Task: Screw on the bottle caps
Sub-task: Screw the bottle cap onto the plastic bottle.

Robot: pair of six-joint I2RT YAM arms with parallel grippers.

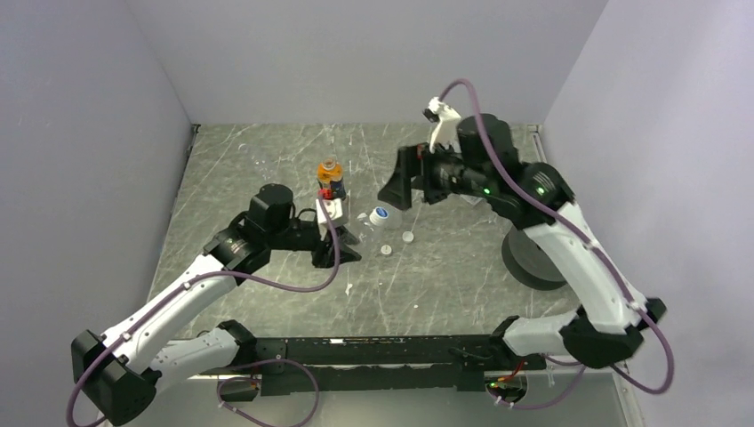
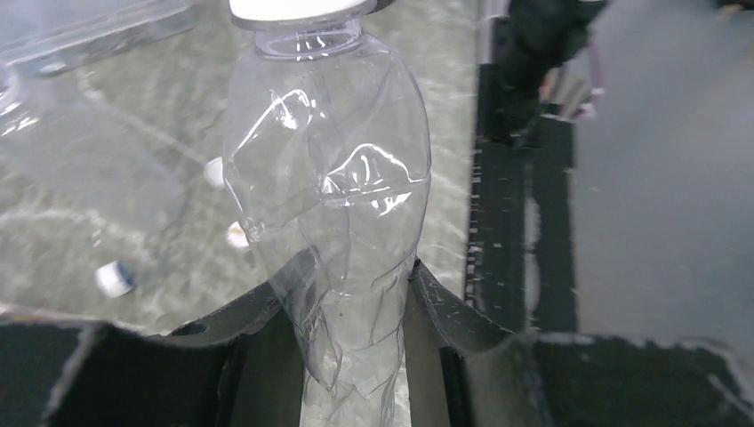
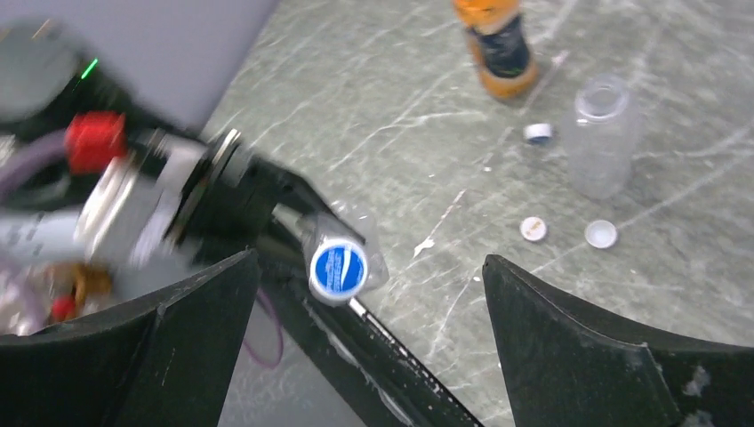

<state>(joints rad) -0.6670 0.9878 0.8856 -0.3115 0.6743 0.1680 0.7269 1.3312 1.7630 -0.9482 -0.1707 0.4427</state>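
1. Left gripper (image 2: 351,280) first. Its two dark fingers are clamped on the lower body of a crumpled clear bottle (image 2: 329,178), which fills the middle of the left wrist view.
2. The bottle's far end carries a blue-topped cap (image 3: 339,267), seated on the neck. Whether it is screwed tight, I cannot tell.
3. In the top view that cap is held up just right of centre above the grey table (image 1: 445,285), with the bottle lying tilted out of the left fingers toward it.
4. Right gripper (image 3: 369,260) now. Its jaws are spread wide and hold nothing, one finger at the lower left of the right wrist view and the other at the lower right. The blue-topped cap shows between them, with neither finger touching it.
5. The orange bottle (image 1: 331,178) stands upright above centre in the top view, just above the left gripper.
6. An open-mouthed clear bottle (image 3: 605,133) stands upright at the upper right of the right wrist view.
7. Below it lie a white cap (image 3: 533,229) and a second white cap (image 3: 601,234), side by side but apart. A third cap (image 3: 538,133) rests between the two standing bottles.
8. A black disc (image 1: 533,258) lies at the right of the top view, partly under the right arm.
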